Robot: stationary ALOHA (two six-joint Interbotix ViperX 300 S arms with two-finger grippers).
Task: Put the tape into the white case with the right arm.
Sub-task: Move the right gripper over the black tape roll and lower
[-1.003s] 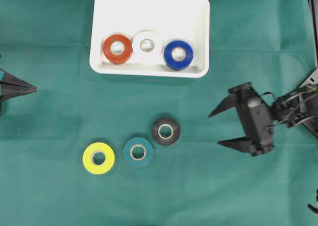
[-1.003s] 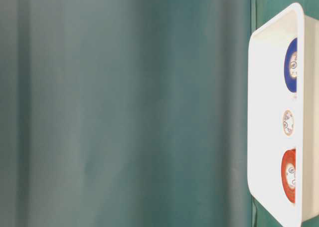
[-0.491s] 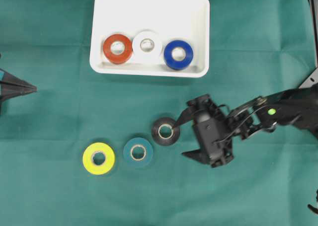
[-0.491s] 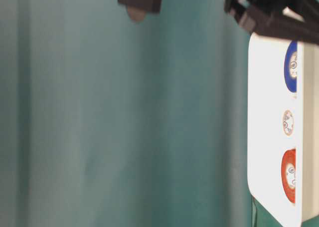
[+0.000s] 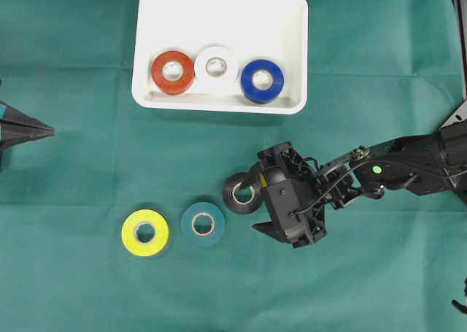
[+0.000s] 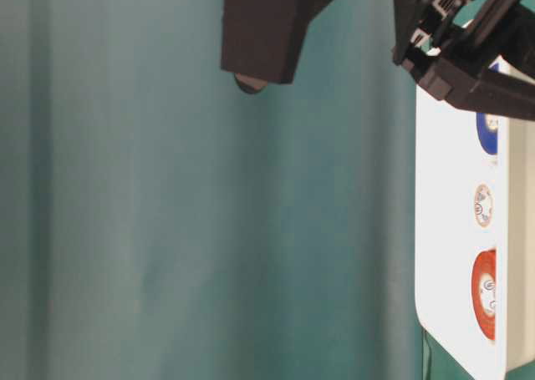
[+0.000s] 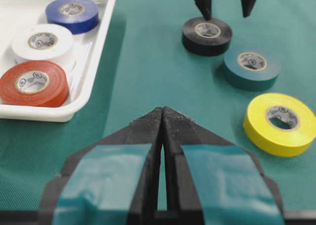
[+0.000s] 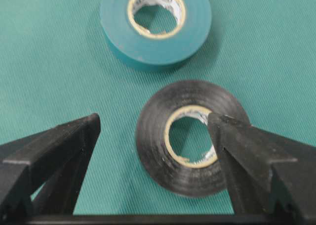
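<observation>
The black tape [image 5: 237,184] lies flat on the green cloth below the white case [image 5: 219,14]. My right gripper [image 5: 254,201] is open over it. In the right wrist view one finger [image 8: 232,141] stands over the black tape's [image 8: 153,151] hole and the other [image 8: 74,136] is outside the roll above the cloth, so the gripper [image 8: 153,118] straddles one wall. Nothing is gripped. At the far left, my left gripper [image 5: 44,130] is shut and empty, with its tips [image 7: 163,111] pointing right over bare cloth, between the case and the loose rolls.
Red [image 5: 172,71], white [image 5: 216,68] and blue [image 5: 262,80] rolls lie in the case. A teal roll [image 5: 203,223] and a yellow roll [image 5: 145,233] lie left of the black one. The teal roll [image 8: 197,27] is just beyond the open fingers.
My right arm has reached left from the right side of the table and come down over the black tape, with its jaws staying open. The left gripper and the rolls have not moved.
</observation>
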